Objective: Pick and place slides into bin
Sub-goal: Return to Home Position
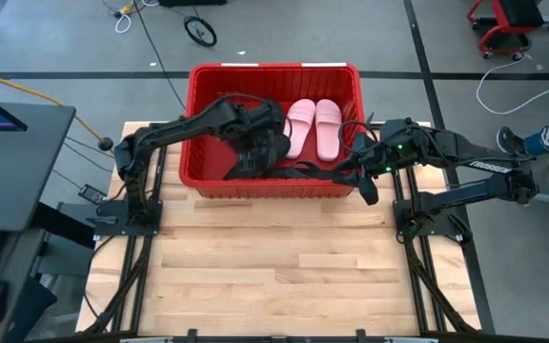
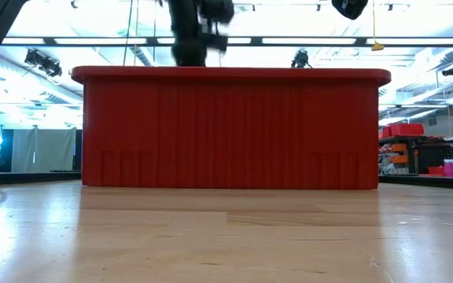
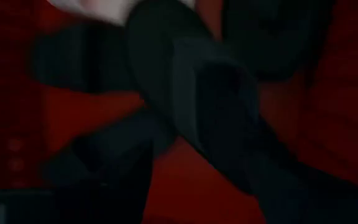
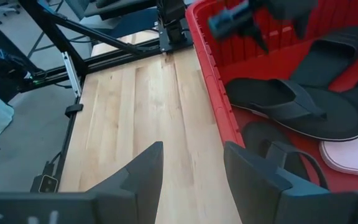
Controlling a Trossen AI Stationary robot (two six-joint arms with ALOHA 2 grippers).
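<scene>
The red bin (image 1: 273, 74) stands at the table's far middle; the low view shows its near wall (image 2: 230, 130). Inside lie two pale pink slides (image 1: 314, 128), side by side. Black flip-flops (image 4: 297, 109) lie near the near wall, and black wide-strap slides (image 1: 255, 152) lie at the left. My left gripper (image 1: 258, 143) reaches into the bin just above a black slide (image 3: 191, 93), fingers apart, touching nothing that I can see. My right gripper (image 4: 191, 177) is open and empty, hovering by the bin's near right corner (image 1: 358, 189).
Bare wooden table (image 1: 274, 267) stretches from the bin to the near edge. The arms' dark mounts stand at the table's left (image 1: 127, 214) and right (image 1: 427, 224) sides. Beyond the table are floor cables, a wheel and a red chair base.
</scene>
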